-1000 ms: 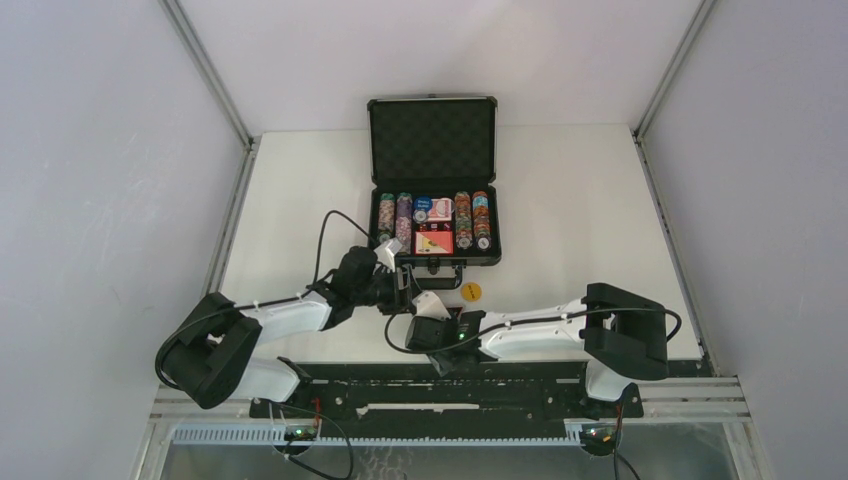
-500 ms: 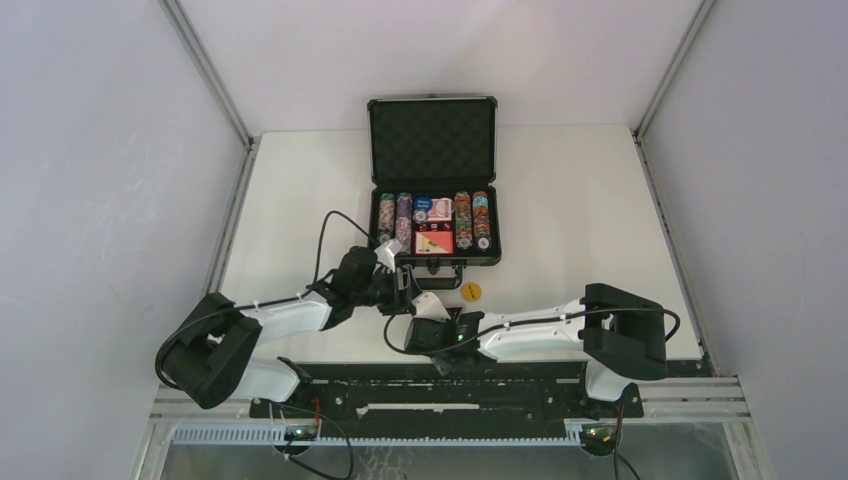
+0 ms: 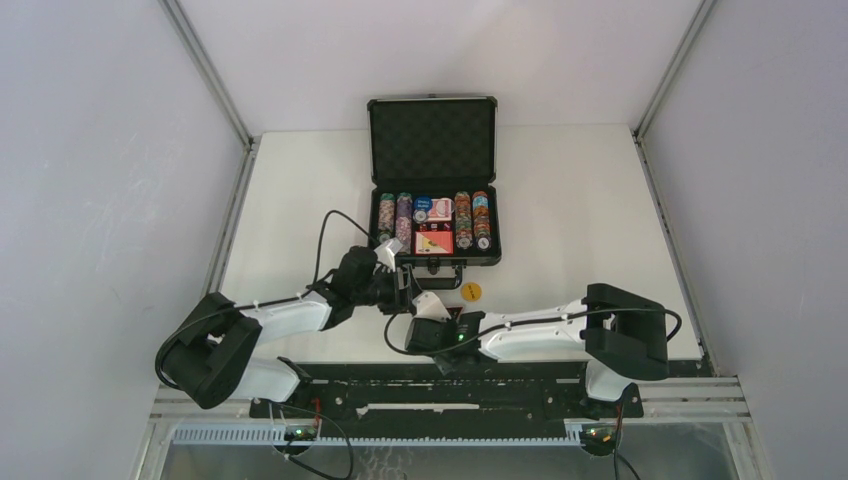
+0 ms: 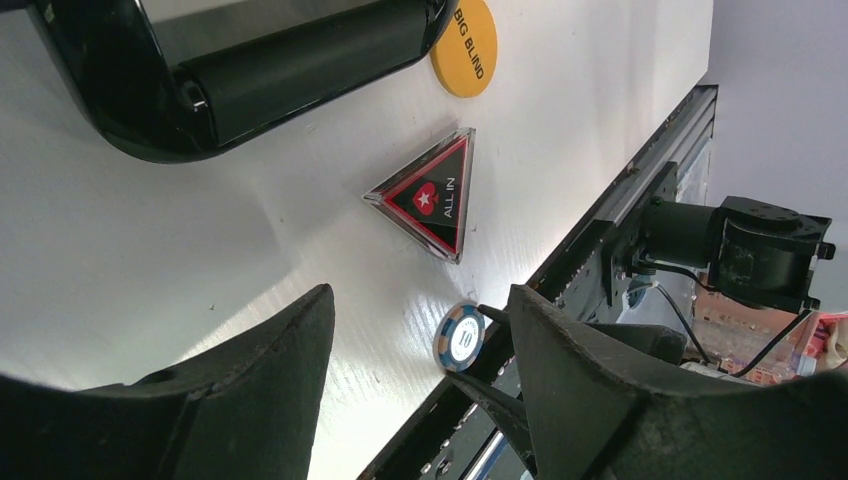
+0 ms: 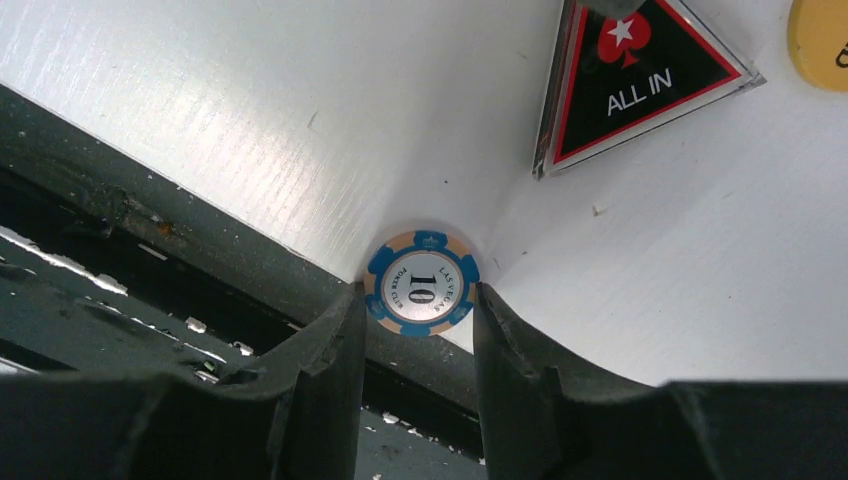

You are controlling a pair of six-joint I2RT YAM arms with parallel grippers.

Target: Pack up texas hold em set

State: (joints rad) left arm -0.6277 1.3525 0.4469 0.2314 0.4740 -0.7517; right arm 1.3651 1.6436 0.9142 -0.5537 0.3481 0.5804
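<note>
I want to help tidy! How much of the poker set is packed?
Mostly packed: chip rows and red card boxes sit in the open case. The right hand pinches a blue chip at the table edge; the left hand is open and empty. Left out: the ALL IN triangle and yellow button, then closing the lid.

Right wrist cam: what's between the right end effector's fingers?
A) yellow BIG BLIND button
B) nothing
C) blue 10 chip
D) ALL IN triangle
C: the blue 10 chip sits between the fingers of the right end effector, touching both, at the near edge of the table. The ALL IN triangle and yellow button lie apart from it.
</note>
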